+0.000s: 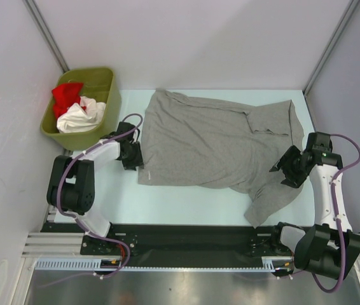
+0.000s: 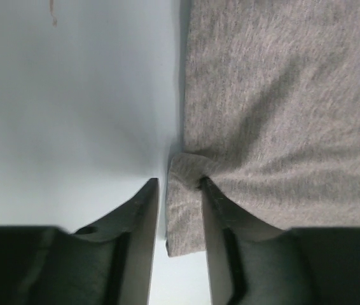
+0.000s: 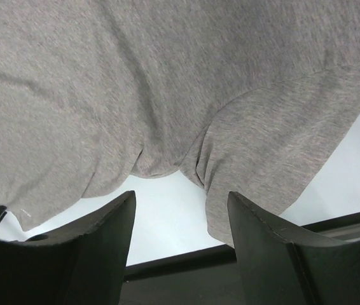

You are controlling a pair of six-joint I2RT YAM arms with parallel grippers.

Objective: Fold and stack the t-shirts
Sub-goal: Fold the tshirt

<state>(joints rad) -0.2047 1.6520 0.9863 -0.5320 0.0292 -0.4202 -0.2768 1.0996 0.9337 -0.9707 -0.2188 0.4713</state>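
The heather-grey t-shirt lies spread across the middle of the table, its hem toward the left arm and its collar end toward the right. One sleeve trails toward the near edge. A red t-shirt and a white t-shirt sit bunched in the olive-green bin at the far left, well apart from the grey one.

The left gripper sits at the hem with its jaws apart, straddling the cloth edge. A small pucker of fabric stands at the fingertips, and a sliver of table shows between one finger and the cloth, so it does not look clamped. The right gripper hangs just beside the armpit of that near sleeve. Its jaws are wide with bare table and some grey cloth between them and nothing held.

The shirt looks light, limp and prone to creasing — it will sag and drag rather than hold any shape. It will probably slide easily on the smooth table. A pinch at one point would likely bunch it up. The better hold seems to be on doubled, seamed edges: the hem corner on the left, and the shoulder or sleeve seam on the right. Both should be lifted together so the fold line stays straight. Too shallow a bite on the hem may slip off.
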